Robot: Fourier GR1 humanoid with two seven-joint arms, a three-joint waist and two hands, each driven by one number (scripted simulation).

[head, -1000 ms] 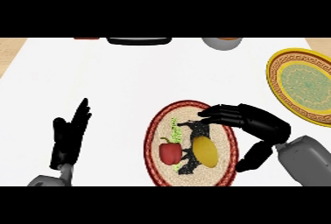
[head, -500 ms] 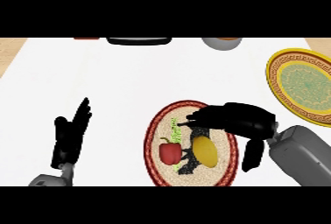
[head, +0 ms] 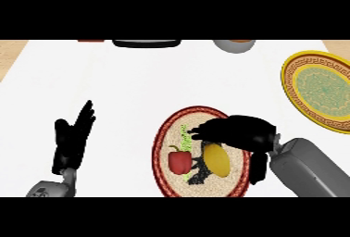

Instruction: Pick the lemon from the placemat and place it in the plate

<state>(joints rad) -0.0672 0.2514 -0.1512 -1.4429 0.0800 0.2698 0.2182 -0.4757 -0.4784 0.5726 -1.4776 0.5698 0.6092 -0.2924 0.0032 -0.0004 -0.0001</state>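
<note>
The lemon [head: 217,159] lies on the round woven placemat [head: 164,152], right of the mat's centre, with its long axis running roughly up and down in the head view, leaning a little toward the lower right. The right hand [head: 236,134] is close to the fruit's upper end: its palm and curled fingers [head: 199,132] barely overlap the top of the lemon in the view and point toward the view's left, across the fruit's long axis, so closing from here would take it across its narrow width. The thumb [head: 259,167] hangs down at the mat's right rim, with a clear gap between it and the lemon. The fingers are bent near the fruit but are not seen to be closed round it; contact is hidden under the hand.

The left hand [head: 71,141] rests well apart on the white tabletop [head: 137,83] near the lower left, fingers straight and up, so the right hand is by far the nearer one.

The lemon looks smooth, plain yellow and oval, with nearly all of it in view. A red bell pepper [head: 180,160] sits just to its left on the same mat, beside a dark printed pattern. The yellow plate [head: 290,92] with the green patterned centre stands at the upper right, well apart from the mat; the carry would likely go up and to the right.
</note>
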